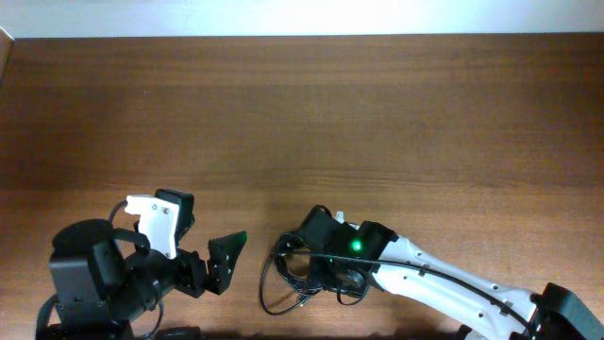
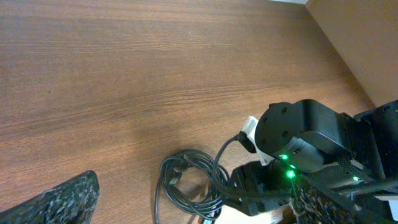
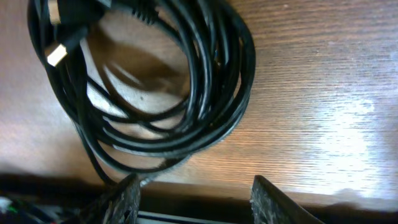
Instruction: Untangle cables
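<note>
Smooth brown wood-grain table (image 1: 302, 113): cables (image 3: 242, 62), thin glossy black cords in a round coil w/ gold plug tips, lie just ahead of right gripper (image 3: 196, 186), jaws part-open & empty; left gripper (image 1: 206, 231) wide open, empty, coil ahead of it.

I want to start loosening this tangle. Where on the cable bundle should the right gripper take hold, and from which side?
Probably the free end just behind the gold plug tip, from above: it sits exposed at the edge of the cable bundle, while the other loops are stacked together.
</note>
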Motion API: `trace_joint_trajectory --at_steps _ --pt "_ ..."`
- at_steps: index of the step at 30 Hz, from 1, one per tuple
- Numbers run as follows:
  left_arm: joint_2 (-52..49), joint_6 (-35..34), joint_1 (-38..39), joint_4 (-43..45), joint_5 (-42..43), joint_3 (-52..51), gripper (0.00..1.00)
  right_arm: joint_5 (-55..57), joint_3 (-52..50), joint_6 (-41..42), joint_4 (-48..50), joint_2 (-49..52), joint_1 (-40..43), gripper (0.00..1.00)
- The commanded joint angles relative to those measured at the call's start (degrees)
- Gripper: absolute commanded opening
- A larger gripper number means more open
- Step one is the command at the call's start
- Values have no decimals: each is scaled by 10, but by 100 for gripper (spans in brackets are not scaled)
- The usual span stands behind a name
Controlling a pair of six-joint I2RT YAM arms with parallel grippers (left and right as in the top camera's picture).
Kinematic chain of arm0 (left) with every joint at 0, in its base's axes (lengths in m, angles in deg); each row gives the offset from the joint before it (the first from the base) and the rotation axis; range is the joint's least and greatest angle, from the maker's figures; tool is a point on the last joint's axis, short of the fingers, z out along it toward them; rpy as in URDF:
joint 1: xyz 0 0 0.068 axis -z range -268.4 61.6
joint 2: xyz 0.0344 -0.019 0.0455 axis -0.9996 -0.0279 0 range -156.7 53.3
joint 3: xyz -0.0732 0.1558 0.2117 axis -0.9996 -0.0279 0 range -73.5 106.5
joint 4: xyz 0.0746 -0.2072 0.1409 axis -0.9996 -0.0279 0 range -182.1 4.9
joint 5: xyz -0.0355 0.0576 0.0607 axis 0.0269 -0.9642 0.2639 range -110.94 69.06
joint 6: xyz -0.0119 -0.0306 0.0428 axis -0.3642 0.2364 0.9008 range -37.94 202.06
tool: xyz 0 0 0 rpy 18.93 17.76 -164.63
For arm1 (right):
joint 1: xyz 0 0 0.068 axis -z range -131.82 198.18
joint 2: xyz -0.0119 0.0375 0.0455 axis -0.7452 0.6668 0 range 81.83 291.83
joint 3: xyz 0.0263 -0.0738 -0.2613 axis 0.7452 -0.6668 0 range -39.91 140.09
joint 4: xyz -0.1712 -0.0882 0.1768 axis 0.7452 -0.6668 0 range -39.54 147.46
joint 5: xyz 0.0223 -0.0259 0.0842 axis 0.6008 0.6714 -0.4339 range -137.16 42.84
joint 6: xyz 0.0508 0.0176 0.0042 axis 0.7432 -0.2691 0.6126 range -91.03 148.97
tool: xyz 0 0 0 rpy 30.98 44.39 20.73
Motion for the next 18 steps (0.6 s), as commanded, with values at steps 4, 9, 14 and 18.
trace_joint_trajectory --at_steps 4,9,14,18 --pt "2 5 0 -1 2 5 99 32 -6 176 28 25 -30 57" --pt "2 5 0 -1 2 5 99 41 -7 247 44 76 -56 48" --pt "2 5 0 -1 2 5 99 53 -7 245 102 87 -54 4" --pt "2 5 0 -1 0 5 99 89 -7 238 123 87 -43 4"
